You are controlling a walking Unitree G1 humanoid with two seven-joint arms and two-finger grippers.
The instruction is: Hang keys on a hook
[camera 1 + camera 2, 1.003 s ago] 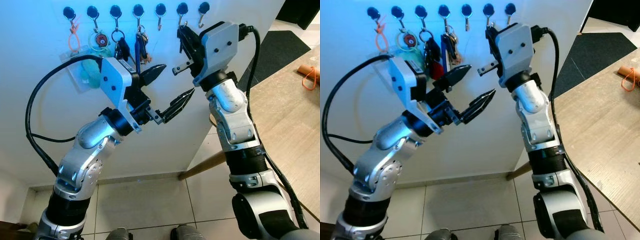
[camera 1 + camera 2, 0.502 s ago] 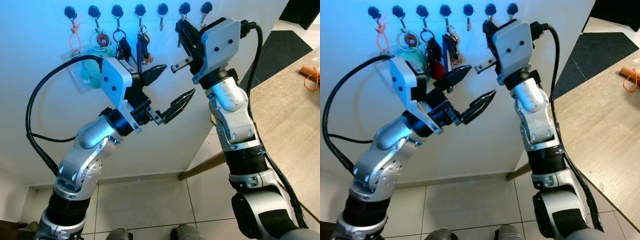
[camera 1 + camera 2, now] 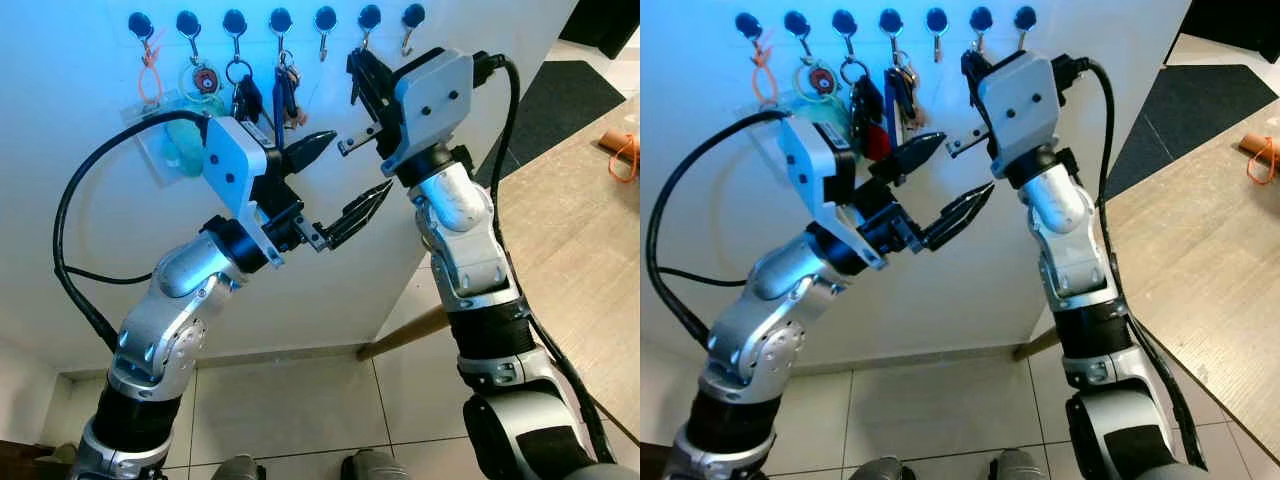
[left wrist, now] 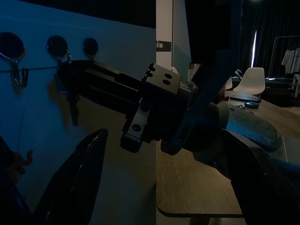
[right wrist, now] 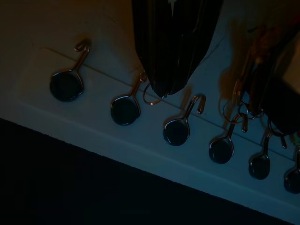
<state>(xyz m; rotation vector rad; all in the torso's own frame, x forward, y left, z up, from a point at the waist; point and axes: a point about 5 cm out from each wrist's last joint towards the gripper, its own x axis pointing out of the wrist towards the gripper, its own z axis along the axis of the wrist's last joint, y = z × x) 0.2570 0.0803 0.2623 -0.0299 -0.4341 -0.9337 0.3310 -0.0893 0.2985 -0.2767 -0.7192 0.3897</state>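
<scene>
Hook rail: row of seven black round-based metal wall hooks (image 3: 279,20) across the top of the frame on the white wall (image 3: 80,250).
Hooks taken: four on the left carry an orange loop (image 3: 148,72), a round teal tag (image 3: 201,80) and dark key bunches (image 3: 285,85).
Hooks bare: fifth (image 3: 323,22) and seventh (image 3: 407,18), upper centre and upper right.
Right gripper (image 5: 169,86): raised to the rail at upper centre, just below the sixth hook (image 5: 126,108); fingers pressed together, pinching a thin metal key ring (image 5: 152,95).
Key ring: hangs from the fingertips, right beside the sixth hook's stem; can't tell whether it is on the hook. Keys themselves hidden by the fingers.
Left gripper (image 3: 345,178): mid-frame, below the key bunches, off the wall; fingers spread wide, nothing held.
Table: light wooden tabletop (image 3: 570,230) at right edge, an orange loop (image 3: 622,155) on it.
Floor: pale tiles (image 3: 300,410) at bottom.
</scene>
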